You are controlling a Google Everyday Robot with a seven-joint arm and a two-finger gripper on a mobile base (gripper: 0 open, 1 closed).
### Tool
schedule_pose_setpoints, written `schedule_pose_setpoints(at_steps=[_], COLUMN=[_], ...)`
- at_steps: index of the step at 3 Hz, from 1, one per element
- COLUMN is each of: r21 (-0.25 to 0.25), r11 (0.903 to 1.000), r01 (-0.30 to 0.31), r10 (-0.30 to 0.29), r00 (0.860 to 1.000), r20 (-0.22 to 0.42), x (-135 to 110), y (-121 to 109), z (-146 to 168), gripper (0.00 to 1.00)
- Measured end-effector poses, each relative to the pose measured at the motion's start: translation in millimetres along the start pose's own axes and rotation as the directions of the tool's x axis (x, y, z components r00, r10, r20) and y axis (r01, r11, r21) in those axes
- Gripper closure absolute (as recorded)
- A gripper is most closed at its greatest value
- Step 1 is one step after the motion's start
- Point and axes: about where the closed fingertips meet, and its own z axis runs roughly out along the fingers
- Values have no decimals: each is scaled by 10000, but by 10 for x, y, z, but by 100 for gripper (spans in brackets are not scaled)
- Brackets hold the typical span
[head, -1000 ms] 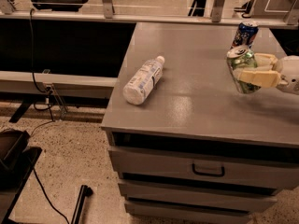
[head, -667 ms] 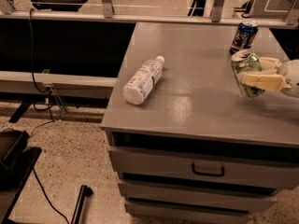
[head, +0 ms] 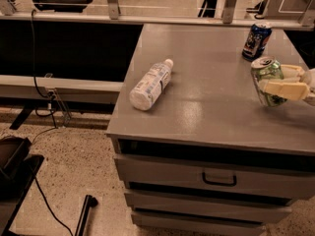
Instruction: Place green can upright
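Note:
The green can (head: 268, 75) is shiny and dented with a silver top. It stands nearly upright, tilted a little, at the right side of the grey cabinet top (head: 206, 92). My gripper (head: 275, 81) reaches in from the right edge, its cream fingers (head: 283, 89) shut around the can's body. I cannot tell whether the can's base rests on the top or hangs just above it.
A dark-blue can (head: 256, 40) stands upright behind the green can near the back right. A white plastic bottle (head: 150, 84) lies on its side at the left of the top. Drawers (head: 216, 178) are below. Cables and a black object lie on the floor at left.
The gripper and green can have shifted slightly right and the can has turned more upright. The bottle and blue can have not moved.

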Motion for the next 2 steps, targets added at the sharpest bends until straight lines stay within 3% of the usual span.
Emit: schedule_pose_setpoints(at_steps=[2], r21=[386], r11=[9987], r01=[-319], r10=[316], r00=[9995], r20=[85], x=[38], y=[4], z=[-282], gripper=[100])
